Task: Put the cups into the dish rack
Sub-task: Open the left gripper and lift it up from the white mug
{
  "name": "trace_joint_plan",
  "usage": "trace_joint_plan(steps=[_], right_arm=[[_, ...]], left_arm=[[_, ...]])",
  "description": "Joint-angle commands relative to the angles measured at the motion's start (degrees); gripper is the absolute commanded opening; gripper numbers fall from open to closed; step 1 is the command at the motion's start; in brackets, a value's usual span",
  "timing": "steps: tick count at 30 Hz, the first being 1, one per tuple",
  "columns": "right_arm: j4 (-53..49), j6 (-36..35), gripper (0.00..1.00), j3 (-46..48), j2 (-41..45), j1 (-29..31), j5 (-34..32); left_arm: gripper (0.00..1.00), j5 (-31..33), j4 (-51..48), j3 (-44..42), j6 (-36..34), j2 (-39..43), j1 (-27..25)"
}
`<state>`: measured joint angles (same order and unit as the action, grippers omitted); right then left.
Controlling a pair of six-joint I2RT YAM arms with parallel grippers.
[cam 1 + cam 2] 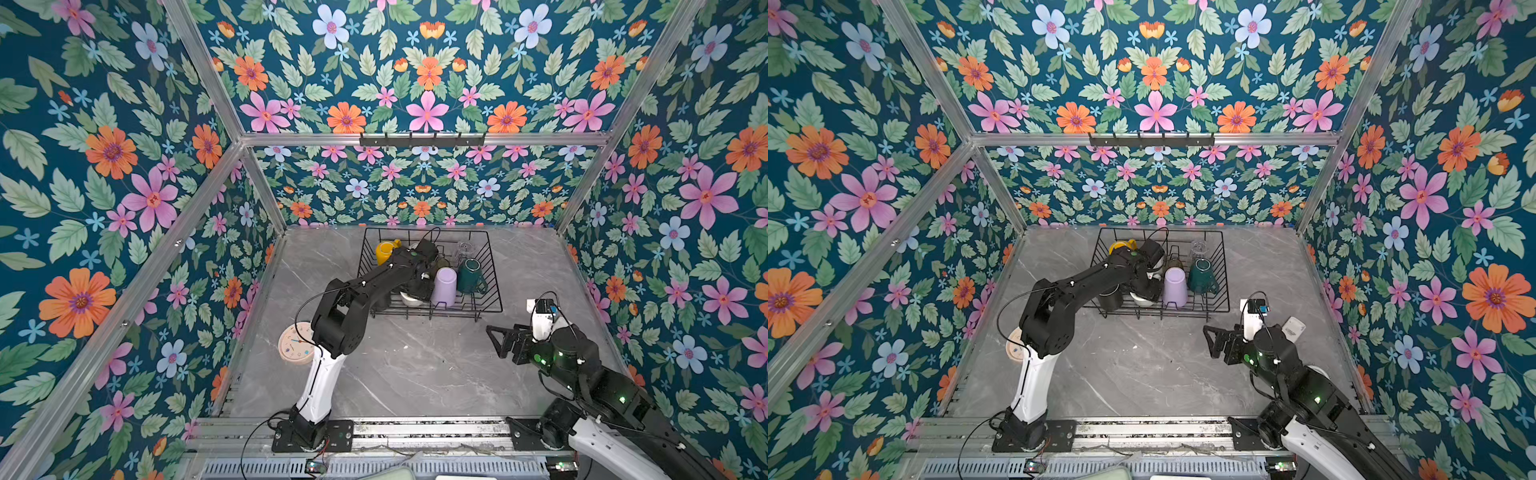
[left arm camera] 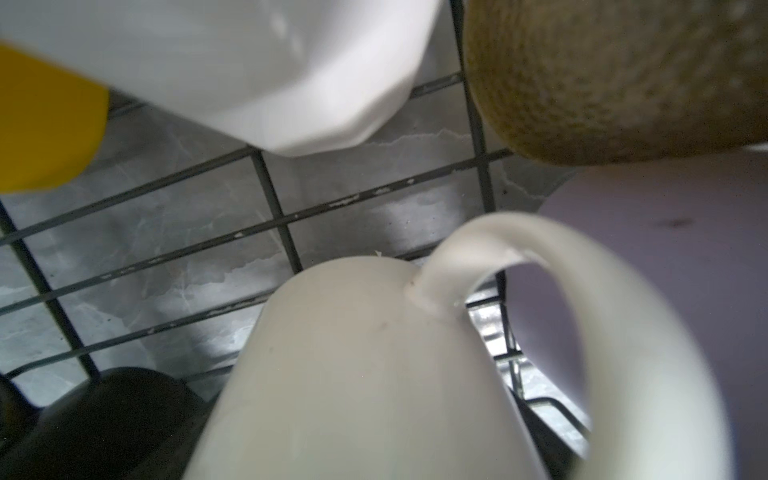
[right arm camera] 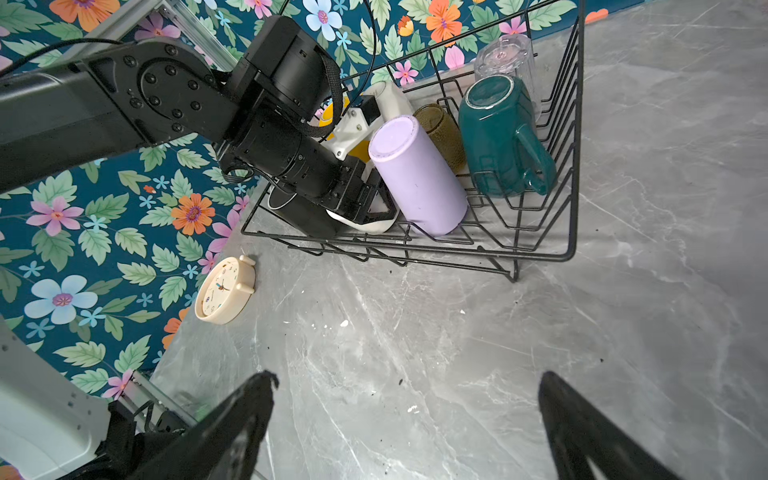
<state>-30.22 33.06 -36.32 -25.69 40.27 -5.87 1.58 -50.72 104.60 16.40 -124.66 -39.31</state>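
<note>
Grey marble table [image 3: 415, 353]: cream mug [image 2: 353, 374] between left fingers [image 3: 380, 215].

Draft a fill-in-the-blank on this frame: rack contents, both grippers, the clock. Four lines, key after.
1. In the dish rack, the mug next to the lilac tumbler is dark ____.
2. The right gripper is over the table, jaws ____.
3. The gripper down inside the dish rack is on the ____ arm.
4. The round clock lies fully ____ the dish rack.
Missing: green; open; left; outside.
</note>
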Motion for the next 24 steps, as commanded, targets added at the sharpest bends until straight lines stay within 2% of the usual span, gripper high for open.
trace_joint_plan(steps=[1, 9, 13, 24], right_arm=[[0.33, 0.37, 0.99, 0.1, 0.03, 0.05, 0.35], [0.42, 0.56, 0.99, 0.25, 0.12, -0.01, 0.69], [0.29, 0.58, 0.99, 0.28, 0.13, 0.03, 0.72], [-0.19, 0.64, 0.99, -0.08, 0.34, -0.01, 0.68]], left_arm=[[0.62, 1.29, -1.28, 1.14, 0.38, -0.98, 0.35], [0.73, 1.36, -1.32, 1.47, 1.08, -1.33, 0.36], [0.84, 1.14, -1.05, 1.31, 1.14, -0.65, 0.37], [0.9, 0.55, -0.53, 0.53, 1.27, 0.85, 0.37]])
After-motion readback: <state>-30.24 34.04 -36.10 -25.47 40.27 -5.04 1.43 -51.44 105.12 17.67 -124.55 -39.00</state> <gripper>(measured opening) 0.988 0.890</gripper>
